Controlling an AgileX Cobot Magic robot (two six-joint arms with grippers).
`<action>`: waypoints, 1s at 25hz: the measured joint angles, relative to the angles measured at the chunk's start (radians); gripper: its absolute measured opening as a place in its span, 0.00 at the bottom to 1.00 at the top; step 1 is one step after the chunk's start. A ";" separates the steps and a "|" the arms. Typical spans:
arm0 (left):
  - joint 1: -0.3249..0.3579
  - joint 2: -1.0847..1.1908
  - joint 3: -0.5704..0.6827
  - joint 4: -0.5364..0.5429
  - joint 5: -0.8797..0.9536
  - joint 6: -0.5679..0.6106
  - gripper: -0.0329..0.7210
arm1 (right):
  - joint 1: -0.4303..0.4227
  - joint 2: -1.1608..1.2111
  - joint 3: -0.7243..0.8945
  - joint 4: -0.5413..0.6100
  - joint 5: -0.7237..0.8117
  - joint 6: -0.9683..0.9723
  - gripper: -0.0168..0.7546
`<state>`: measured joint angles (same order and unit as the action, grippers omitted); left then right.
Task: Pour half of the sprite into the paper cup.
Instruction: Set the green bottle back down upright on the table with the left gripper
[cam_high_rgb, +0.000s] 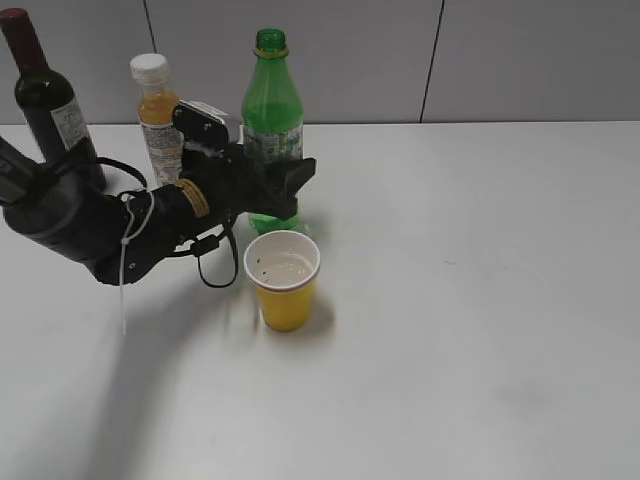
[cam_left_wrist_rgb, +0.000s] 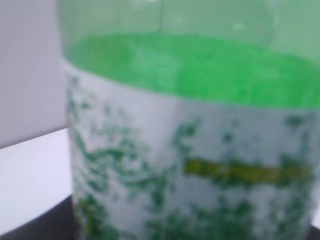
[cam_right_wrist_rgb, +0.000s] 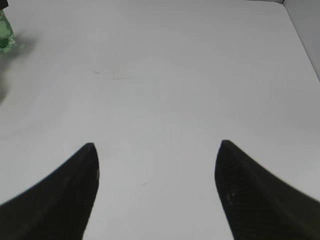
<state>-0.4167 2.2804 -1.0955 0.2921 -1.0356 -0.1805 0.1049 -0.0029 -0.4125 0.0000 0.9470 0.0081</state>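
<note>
**Left arm at the sprite, pouring motion already done**

While the sprite (cam_high_rgb: 271, 125) stands upright at the back of the table (cam_high_rgb: 480, 300), capped, the left gripper (cam_high_rgb: 285, 185) sits around its lower body at label height. Whether the fingers actually press the bottle I cannot tell: the exterior view shows one dark finger across the front, no clear contact. The paper cup (cam_high_rgb: 283, 279) stands just in front of the bottle, upright, apparently empty.

Risks, as judgement: a low grip on a tall bottle could let it swing or slip when set down. Cup is light and near the arm, easily knocked.

Left wrist view shows only the blurred label, green plastic (cam_left_wrist_rgb: 190, 150) and dark fingertips at the lower corners, no cup. Exterior view gives the layout, plus an orange juice bottle (cam_high_rgb: 158, 115) and wine bottle (cam_high_rgb: 50, 100) behind the arm. Right wrist view shows the right gripper (cam_right_wrist_rgb: 157, 190) spread wide over bare table, holding nothing.
</note>
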 joint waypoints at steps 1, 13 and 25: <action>0.000 0.007 0.000 -0.003 -0.001 0.000 0.62 | 0.000 0.000 0.000 0.000 0.000 0.000 0.73; 0.013 0.031 -0.003 -0.046 -0.043 -0.001 0.62 | 0.000 0.000 0.000 0.000 0.000 0.000 0.73; 0.031 0.032 -0.005 -0.046 -0.065 0.000 0.93 | 0.000 0.000 0.000 0.000 0.000 0.000 0.73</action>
<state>-0.3859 2.3125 -1.1006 0.2461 -1.1004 -0.1807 0.1049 -0.0029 -0.4125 0.0000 0.9470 0.0081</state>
